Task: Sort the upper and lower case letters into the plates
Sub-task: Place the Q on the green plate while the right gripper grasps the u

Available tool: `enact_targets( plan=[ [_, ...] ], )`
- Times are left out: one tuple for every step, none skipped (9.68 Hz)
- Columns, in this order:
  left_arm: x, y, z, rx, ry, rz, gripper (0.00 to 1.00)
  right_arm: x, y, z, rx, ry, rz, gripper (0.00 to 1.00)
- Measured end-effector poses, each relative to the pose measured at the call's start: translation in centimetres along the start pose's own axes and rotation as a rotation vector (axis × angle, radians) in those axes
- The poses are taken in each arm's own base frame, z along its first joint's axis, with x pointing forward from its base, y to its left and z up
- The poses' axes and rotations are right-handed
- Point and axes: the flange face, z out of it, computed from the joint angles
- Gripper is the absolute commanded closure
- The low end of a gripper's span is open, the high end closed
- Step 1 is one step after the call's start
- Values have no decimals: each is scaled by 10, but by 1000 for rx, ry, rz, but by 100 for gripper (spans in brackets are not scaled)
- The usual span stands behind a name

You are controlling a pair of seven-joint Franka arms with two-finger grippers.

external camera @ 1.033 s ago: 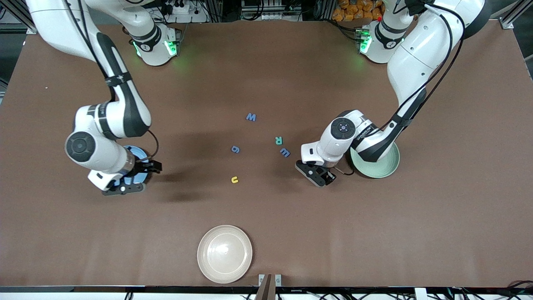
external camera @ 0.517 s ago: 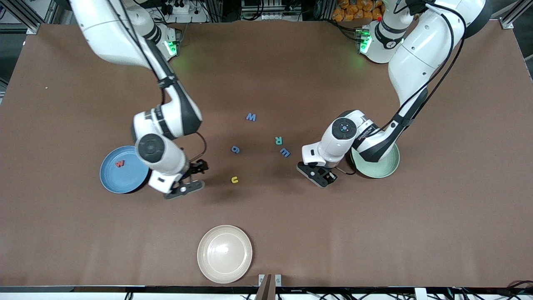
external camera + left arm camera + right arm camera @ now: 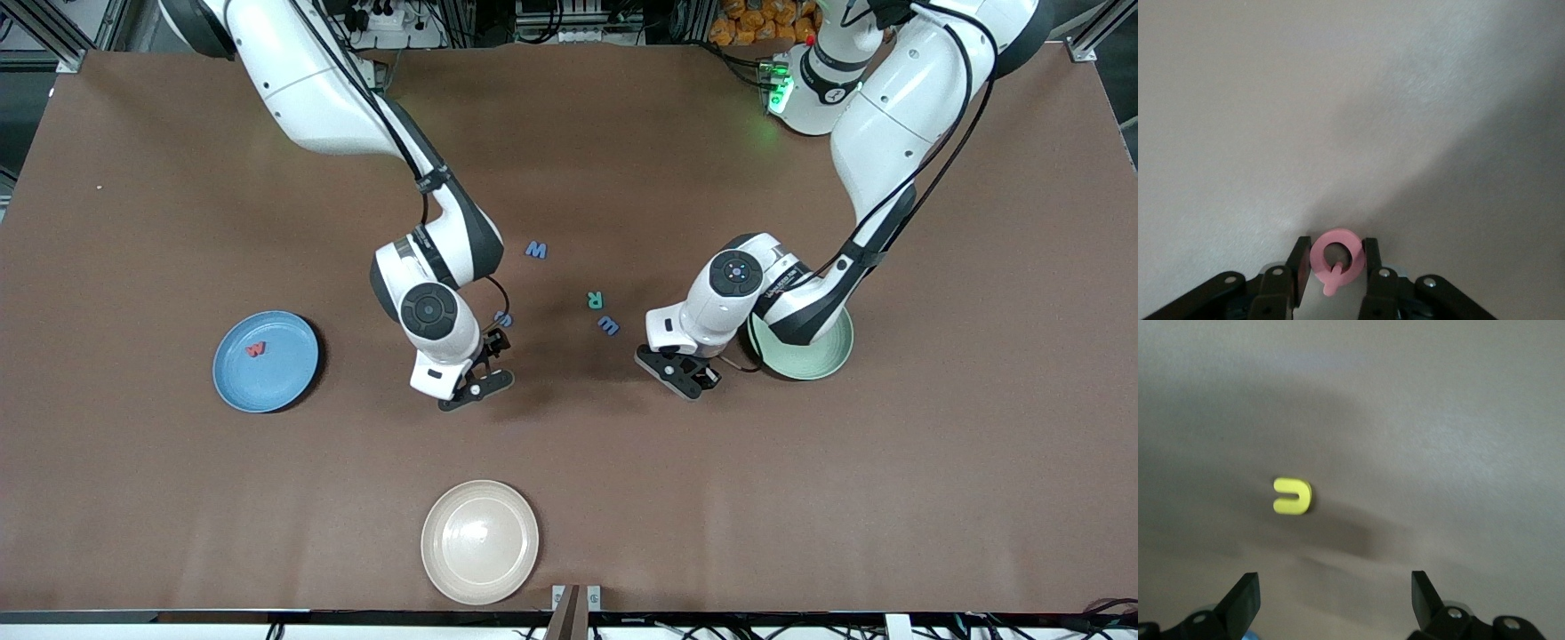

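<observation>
Spread wide, the jaws of the right gripper (image 3: 1331, 603) show as two black wedge-shaped fingertips (image 3: 1245, 597) with nothing between them. Out ahead of that gap, lying flat on the matte brown table (image 3: 800, 489), is a small yellow letter u (image 3: 1292, 496), a smooth, thick, rounded horseshoe shape; it is apart from both fingers. In the front view this gripper (image 3: 480, 378) hangs over the middle of the table and hides the yellow piece.

Closed narrowly, the jaws of the left gripper (image 3: 1336, 267) pinch a pink letter Q (image 3: 1335, 257), a plump matte ring with a short tail, held upright between the black pads above bare table. The front view puts this gripper (image 3: 689, 378) just beside the pale mint green plate (image 3: 822, 360), toward the middle of the table.

A blue g-shaped letter (image 3: 504, 317) peeks out beside the right wrist. A blue m-shaped letter (image 3: 608, 325) and a teal R (image 3: 595, 300) lie close together between the two grippers, and a blue W (image 3: 535, 250) lies farther from the front camera than these. The sky blue plate (image 3: 276, 382), round, shallow and glossy, sits toward the right arm's end and holds a red w (image 3: 255, 349). A cream-white plate (image 3: 480, 569) with faint ridged rings lies nearest the front camera.
</observation>
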Motion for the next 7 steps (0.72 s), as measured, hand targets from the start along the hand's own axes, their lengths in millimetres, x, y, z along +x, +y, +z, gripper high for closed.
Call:
enact_targets(
  plan=[
    [-3,-8,-3,10,-38,-11,88,6,-8,6,-1,6,13,0],
    [-7,-18,-9,8,-74,-31,88,13,-15,14,-1,20,24,0],
    [-11,-33,-22,-6,-113,-57,88,19,-20,21,1,44,29,0],
    [-16,-53,-41,-21,-160,-63,87,23,-20,25,2,57,40,0],
    [-25,-78,-61,-36,-202,-41,87,25,-20,25,4,68,58,0],
    [-41,-112,-78,-54,-234,-4,87,28,-21,21,5,78,69,0],
    [-66,-149,-82,-77,-250,20,65,30,-21,18,7,85,73,0]
  ],
)
